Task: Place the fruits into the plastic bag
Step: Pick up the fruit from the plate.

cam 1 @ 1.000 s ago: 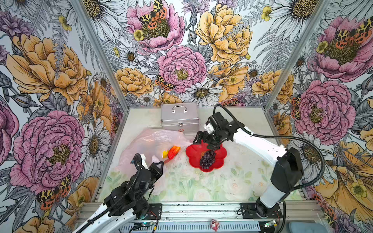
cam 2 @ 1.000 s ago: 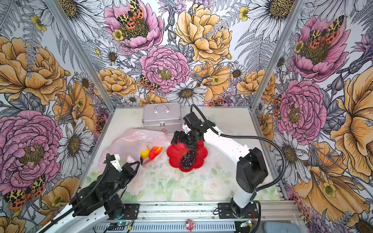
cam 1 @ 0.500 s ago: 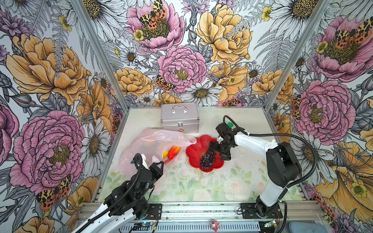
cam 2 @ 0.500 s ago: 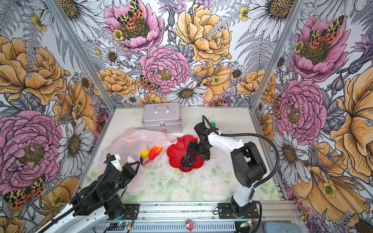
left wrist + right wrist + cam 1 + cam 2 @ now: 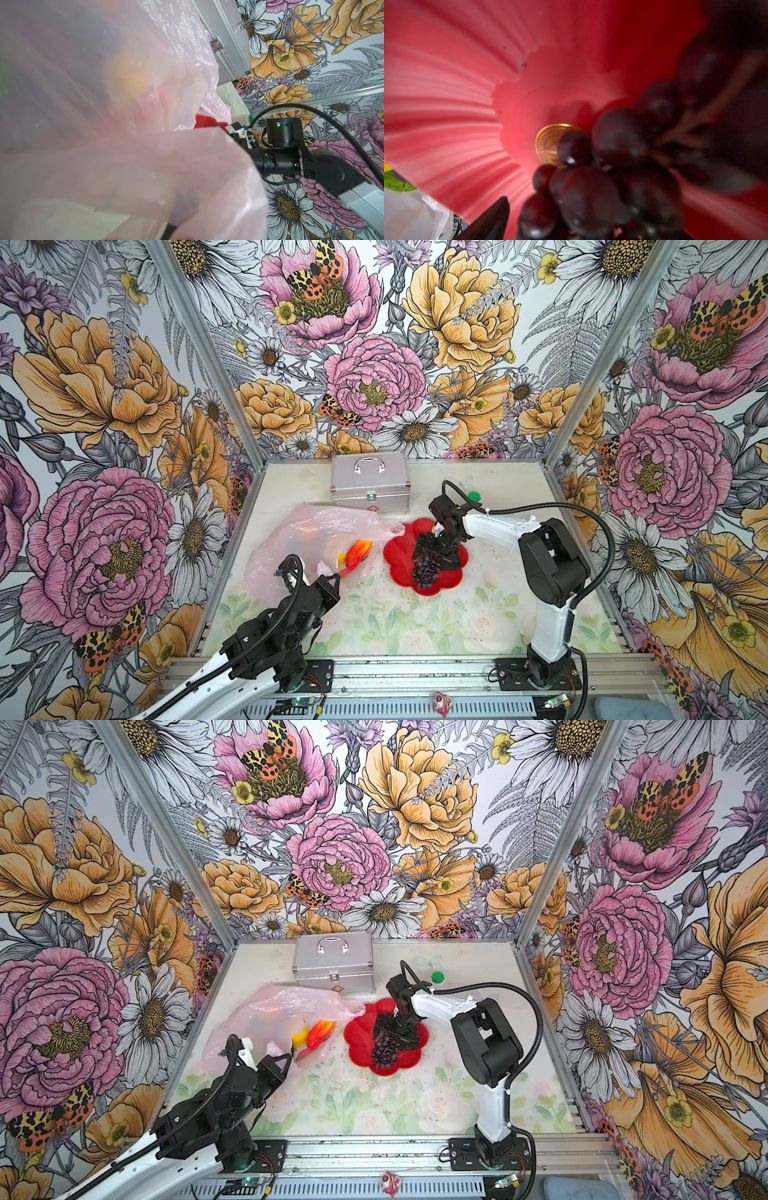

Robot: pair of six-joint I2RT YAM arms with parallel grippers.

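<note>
Hand status, right arm: the right hand [image 5: 432,553] [image 5: 392,1029] stands wide open, lowered over the red plate [image 5: 399,568] [image 5: 357,1044]. Its fingers sit on either side of the upper end of the grape bunch [image 5: 426,572] [image 5: 384,1050]. The right wrist view shows one dark finger [image 5: 488,222] beside the grapes [image 5: 591,197]. Whether the pads touch the bunch cannot be told. The bunch lies on the plate [image 5: 446,104], partly covering a gold disc [image 5: 548,143] at the plate's centre.

Hand status, left arm: the left hand [image 5: 330,583] [image 5: 286,1058] is fully closed, with a fold of the plastic bag [image 5: 307,531] [image 5: 266,1011] pinched at its tip. In the left wrist view, pink film [image 5: 104,145] covers most of the lens, and a blurred yellow-orange round shape [image 5: 131,76] shows through it.

Fruit location: a red-yellow fruit [image 5: 358,552] [image 5: 321,1031] lies at the bag's mouth, between the bag body and the plate. A yellow fruit [image 5: 341,559] [image 5: 300,1038] touches it on the bag side.

Surroundings: the bag lies slack on the tabletop [image 5: 415,626] beside the plate, one corner reaching the plate's rim. A silver metal case [image 5: 370,485] [image 5: 332,965] [image 5: 226,41] stands closed behind both, near the back wall. A small green cap [image 5: 473,495] [image 5: 437,977] lies behind the right arm's wrist.
</note>
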